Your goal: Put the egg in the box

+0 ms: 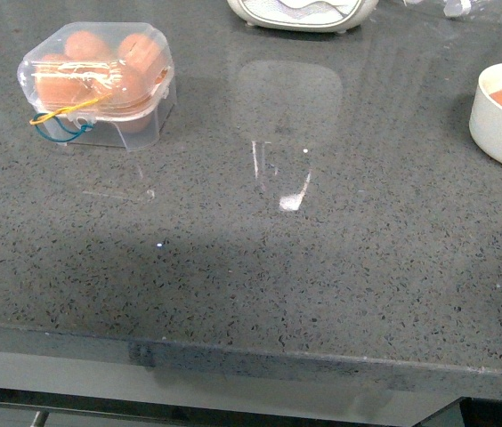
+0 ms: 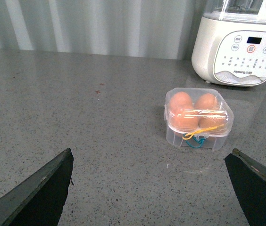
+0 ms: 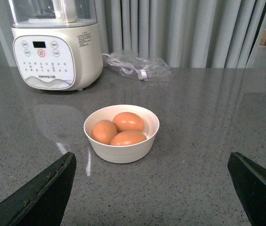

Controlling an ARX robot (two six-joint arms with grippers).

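I see the closed box (image 2: 198,119) at 1 o'clock, well ahead of the released left gripper (image 2: 152,197); right gripper (image 3: 152,197) released, bowl (image 3: 121,134) at 12.

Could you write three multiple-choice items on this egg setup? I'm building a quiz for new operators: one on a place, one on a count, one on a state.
1. In the front view, where is the box on the counter?
A. far left
B. far right
C. near front edge

2. How many eggs lie in the white bowl?
A. one
B. three
C. five

3. What state is the box lid in?
A. off and lying beside the box
B. open, hinged back
C. shut over the eggs

Answers:
1. A: it sits at the back left, opposite the bowl at the right edge.
2. B: the right wrist view shows three brown eggs together.
3. C: the clear lid covers the eggs, with yellow and blue bands at its front.
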